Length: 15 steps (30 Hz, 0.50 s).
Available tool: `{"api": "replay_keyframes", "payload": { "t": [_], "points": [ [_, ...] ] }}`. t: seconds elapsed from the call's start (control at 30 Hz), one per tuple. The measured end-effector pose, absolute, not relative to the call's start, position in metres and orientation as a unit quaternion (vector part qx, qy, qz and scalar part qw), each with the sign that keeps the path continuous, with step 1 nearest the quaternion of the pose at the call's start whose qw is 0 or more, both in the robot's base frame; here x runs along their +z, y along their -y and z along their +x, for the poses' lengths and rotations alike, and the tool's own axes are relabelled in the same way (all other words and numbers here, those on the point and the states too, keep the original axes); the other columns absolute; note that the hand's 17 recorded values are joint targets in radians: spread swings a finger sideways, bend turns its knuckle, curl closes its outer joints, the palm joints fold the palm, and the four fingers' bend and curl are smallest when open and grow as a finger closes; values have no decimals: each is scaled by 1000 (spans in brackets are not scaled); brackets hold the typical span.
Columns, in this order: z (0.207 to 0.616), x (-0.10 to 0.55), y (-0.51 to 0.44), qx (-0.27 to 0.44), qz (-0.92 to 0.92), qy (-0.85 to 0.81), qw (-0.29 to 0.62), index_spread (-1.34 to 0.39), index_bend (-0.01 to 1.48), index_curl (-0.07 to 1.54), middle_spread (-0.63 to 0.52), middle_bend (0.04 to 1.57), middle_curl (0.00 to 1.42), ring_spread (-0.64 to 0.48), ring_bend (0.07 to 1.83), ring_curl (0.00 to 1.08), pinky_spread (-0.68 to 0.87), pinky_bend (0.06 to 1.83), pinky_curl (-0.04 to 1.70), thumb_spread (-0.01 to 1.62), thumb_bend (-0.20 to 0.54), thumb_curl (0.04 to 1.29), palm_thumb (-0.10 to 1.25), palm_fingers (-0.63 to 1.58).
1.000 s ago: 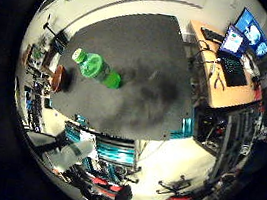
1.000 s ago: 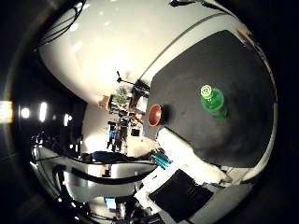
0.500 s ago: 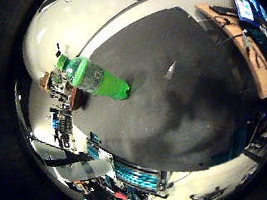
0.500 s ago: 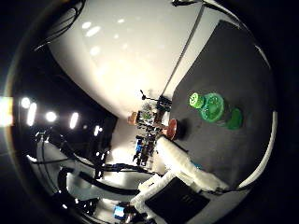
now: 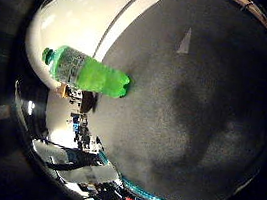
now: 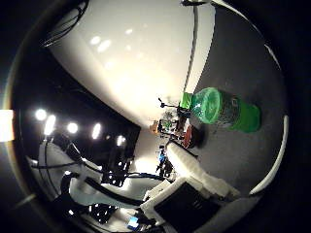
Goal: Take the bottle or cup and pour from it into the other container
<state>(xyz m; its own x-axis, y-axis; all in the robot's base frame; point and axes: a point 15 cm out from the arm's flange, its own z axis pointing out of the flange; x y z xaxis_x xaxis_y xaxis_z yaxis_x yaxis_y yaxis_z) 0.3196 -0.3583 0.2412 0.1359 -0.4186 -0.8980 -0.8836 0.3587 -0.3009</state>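
Note:
A green plastic bottle (image 5: 88, 73) with a green cap stands upright on the dark grey table top (image 5: 186, 118), near its edge. It looms fairly large in both palm views, so it is close to the palm. A small brown cup (image 6: 190, 137) stands on the table just beside the bottle. Of my right hand (image 6: 197, 172) a white finger reaches out straight beside the cup, apart from the bottle, and holds nothing. The black and white body of the hand fills the view's edge behind that finger.
The table edge runs close behind the bottle and cup, with a pale floor (image 5: 69, 24) beyond it. Room clutter and stands (image 6: 167, 121) lie farther off. A broad stretch of grey table top extends away from the bottle.
The bottle has grown larger in both views over the last second: the palm has moved nearer to it. The bottle and cup themselves have stayed in place.

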Motion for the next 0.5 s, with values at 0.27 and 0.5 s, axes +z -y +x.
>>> {"api": "replay_keyframes", "payload": {
  "t": [0.27, 0.5],
  "points": [
    [349, 237, 326, 242, -549, -596, 534, -207, 154, 280, 72, 247, 346, 157, 427, 243, 408, 839, 0, 962, -28, 334, 610, 88],
    [361, 230, 308, 261, -558, -586, 527, -205, 153, 275, 85, 259, 347, 168, 431, 245, 413, 851, -1, 952, -30, 327, 594, 80]
  ]
}}
